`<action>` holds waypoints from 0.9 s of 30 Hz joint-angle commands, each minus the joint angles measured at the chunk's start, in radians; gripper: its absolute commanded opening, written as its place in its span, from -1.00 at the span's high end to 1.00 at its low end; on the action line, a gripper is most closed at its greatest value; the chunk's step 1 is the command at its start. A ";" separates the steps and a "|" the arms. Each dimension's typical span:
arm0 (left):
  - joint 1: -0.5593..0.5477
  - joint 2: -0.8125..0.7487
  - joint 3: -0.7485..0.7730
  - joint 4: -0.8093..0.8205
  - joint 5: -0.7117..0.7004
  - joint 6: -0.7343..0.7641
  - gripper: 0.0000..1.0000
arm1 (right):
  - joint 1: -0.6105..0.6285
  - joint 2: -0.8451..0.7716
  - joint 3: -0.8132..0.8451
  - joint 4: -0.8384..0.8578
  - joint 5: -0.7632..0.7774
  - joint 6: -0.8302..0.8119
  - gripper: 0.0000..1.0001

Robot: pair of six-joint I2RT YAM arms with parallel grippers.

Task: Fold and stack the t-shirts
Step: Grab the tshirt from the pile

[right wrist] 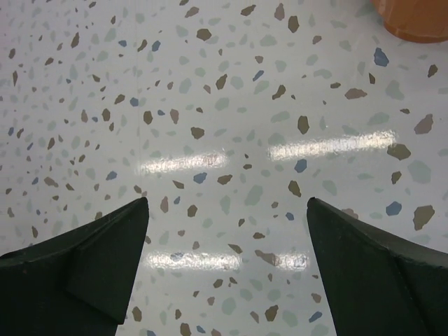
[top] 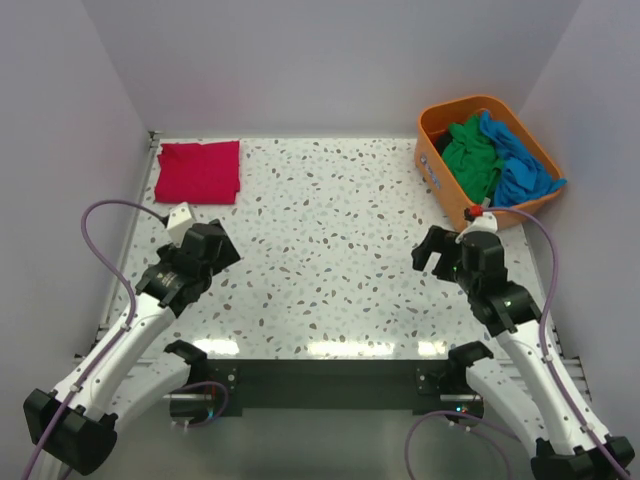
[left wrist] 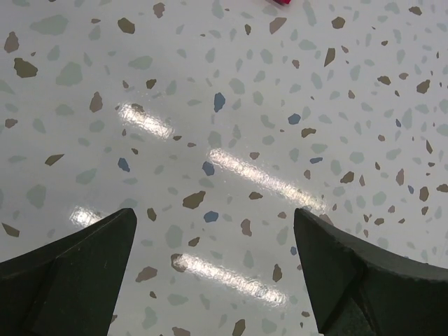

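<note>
A folded crimson red t-shirt (top: 199,171) lies flat at the table's back left; a sliver of it shows in the left wrist view (left wrist: 277,3). A green t-shirt (top: 470,157) and a bright blue t-shirt (top: 520,165) lie crumpled in the orange bin (top: 432,145) at the back right. My left gripper (top: 222,245) is open and empty over bare table, a little in front of the red shirt; its jaws stand wide apart in its wrist view (left wrist: 213,224). My right gripper (top: 433,252) is open and empty, in front and left of the bin (right wrist: 227,210).
White walls close in the table at the back and both sides. The bin's bottom corner shows at the top right of the right wrist view (right wrist: 413,17). A speckled tabletop (top: 320,240) lies between the two arms.
</note>
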 commanded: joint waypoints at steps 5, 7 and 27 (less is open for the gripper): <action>-0.003 0.010 0.010 0.035 -0.015 -0.011 -1.00 | 0.001 0.044 0.032 0.148 -0.007 0.033 -0.97; -0.003 0.023 0.002 0.038 -0.023 -0.018 -1.00 | -0.001 0.107 0.107 0.121 0.043 0.046 -0.97; -0.003 0.093 -0.021 0.133 0.026 0.018 -1.00 | -0.433 1.165 1.228 -0.094 0.079 -0.343 -0.97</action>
